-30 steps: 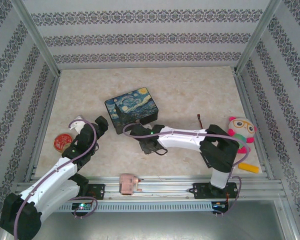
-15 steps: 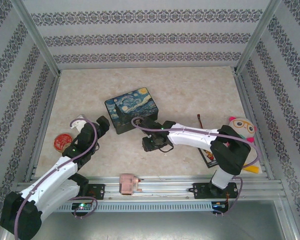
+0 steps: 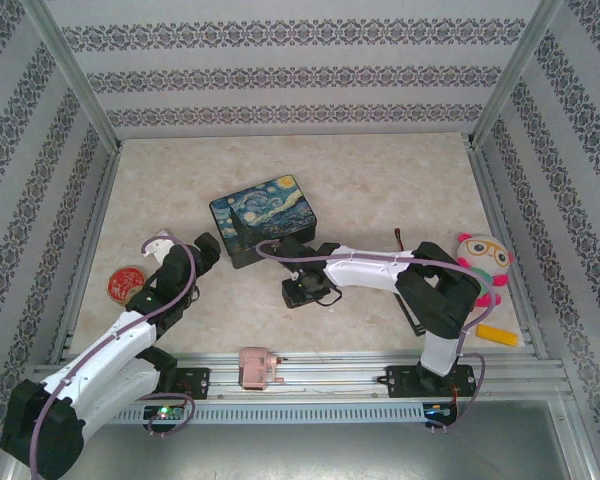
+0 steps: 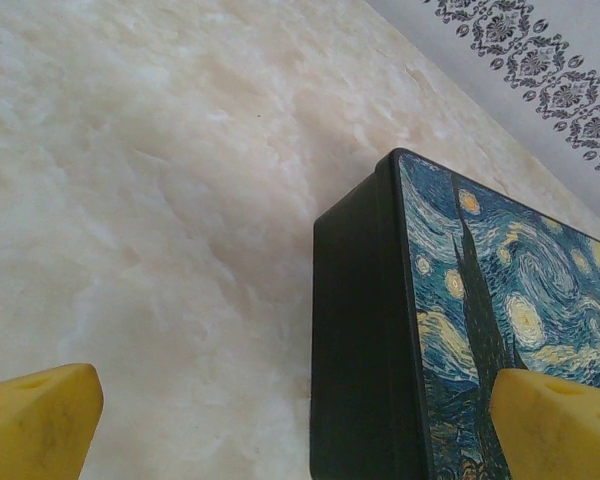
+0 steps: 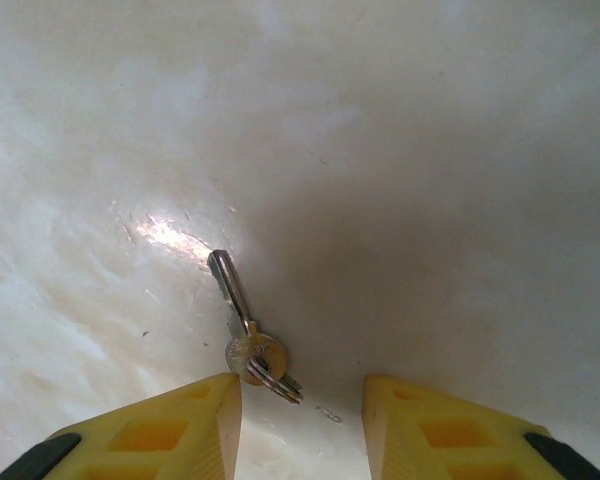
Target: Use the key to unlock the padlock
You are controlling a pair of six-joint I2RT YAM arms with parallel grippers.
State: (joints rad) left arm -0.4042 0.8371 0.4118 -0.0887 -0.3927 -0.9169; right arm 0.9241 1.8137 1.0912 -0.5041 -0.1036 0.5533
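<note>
The key, small and grey with a ring through its head, lies flat on the marble table. My right gripper is open just above it. The key's head is between the yellow fingertips, close to the left one and not gripped. From above, the right gripper hangs low in front of the painted box. My left gripper is open wide and empty beside the box's left end, and from above this left gripper is near that box. The padlock is out of view.
The dark blue starry-night box stands mid-table, and its black side wall is close to the left fingers. A red round disc lies at the left. A plush toy, a yellow block and a thin brown stick are at the right.
The right arm's elbow swung to the right and came back, while its gripper stayed over nearly the same spot. The left arm barely moved.
</note>
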